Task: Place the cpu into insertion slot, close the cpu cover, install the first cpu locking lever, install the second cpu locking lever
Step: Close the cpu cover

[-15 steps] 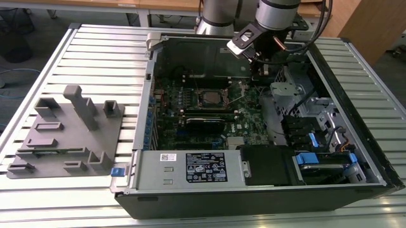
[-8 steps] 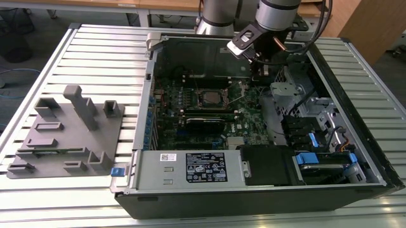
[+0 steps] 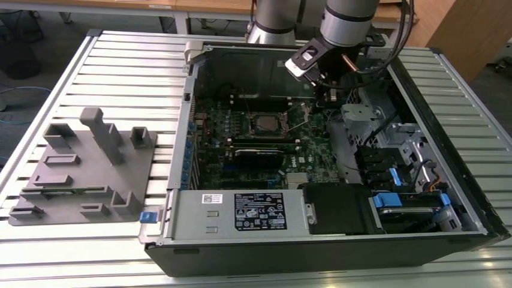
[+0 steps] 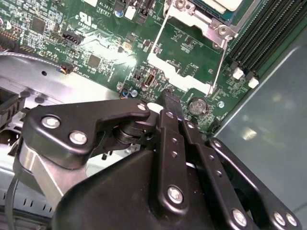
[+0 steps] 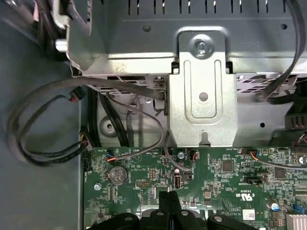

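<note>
The cpu [image 3: 265,124] is showing as a small flat square with a silvery-grey top. It is sitting in the insertion slot [image 3: 249,120], a little above the centre of the exterior view, on the green motherboard [image 3: 216,156]. In the second wrist view the cpu cover [image 4: 178,68], a thin metal frame, is reaching from the socket's edge toward the fingertips. It is swung off the chip, and green board is showing through its cut-out.

The gripper [image 3: 324,99] is hanging just to the exterior view's right of the socket, with its two fingers [image 4: 168,120] pressing together and nothing between them. A metal bracket [image 3: 358,113] and looping cables [image 5: 120,85] are crowding the side away from the socket, while the board toward the socket is lying open.

Showing are one cpu, one cover, one coin cell [image 5: 117,175], and one grey fixture [image 3: 80,162] at the exterior view's left.
</note>
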You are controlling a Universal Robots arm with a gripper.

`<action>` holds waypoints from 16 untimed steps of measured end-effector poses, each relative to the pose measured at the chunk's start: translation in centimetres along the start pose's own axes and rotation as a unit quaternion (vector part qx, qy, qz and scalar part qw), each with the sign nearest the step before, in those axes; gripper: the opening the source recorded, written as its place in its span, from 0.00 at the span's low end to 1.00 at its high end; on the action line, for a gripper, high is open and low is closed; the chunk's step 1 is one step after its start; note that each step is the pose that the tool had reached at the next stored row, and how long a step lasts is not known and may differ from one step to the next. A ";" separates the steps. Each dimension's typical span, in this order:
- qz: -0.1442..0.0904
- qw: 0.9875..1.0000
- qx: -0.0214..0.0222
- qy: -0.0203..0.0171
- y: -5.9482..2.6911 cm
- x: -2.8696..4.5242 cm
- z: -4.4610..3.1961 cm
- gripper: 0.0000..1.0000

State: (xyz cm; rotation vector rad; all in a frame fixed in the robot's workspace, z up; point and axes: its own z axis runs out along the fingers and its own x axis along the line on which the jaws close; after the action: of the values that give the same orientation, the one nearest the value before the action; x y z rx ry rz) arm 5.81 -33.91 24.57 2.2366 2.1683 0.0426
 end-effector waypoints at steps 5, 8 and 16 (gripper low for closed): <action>0.000 1.000 0.000 0.000 -0.02 -0.02 0.69 0.11; 0.000 1.000 0.000 0.000 -0.03 -0.03 0.69 0.11; 0.000 1.000 0.000 0.000 -0.19 0.00 0.74 0.11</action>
State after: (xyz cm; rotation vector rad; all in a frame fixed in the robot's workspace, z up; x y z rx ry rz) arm 5.65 -33.90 23.82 2.2365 2.1684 0.0428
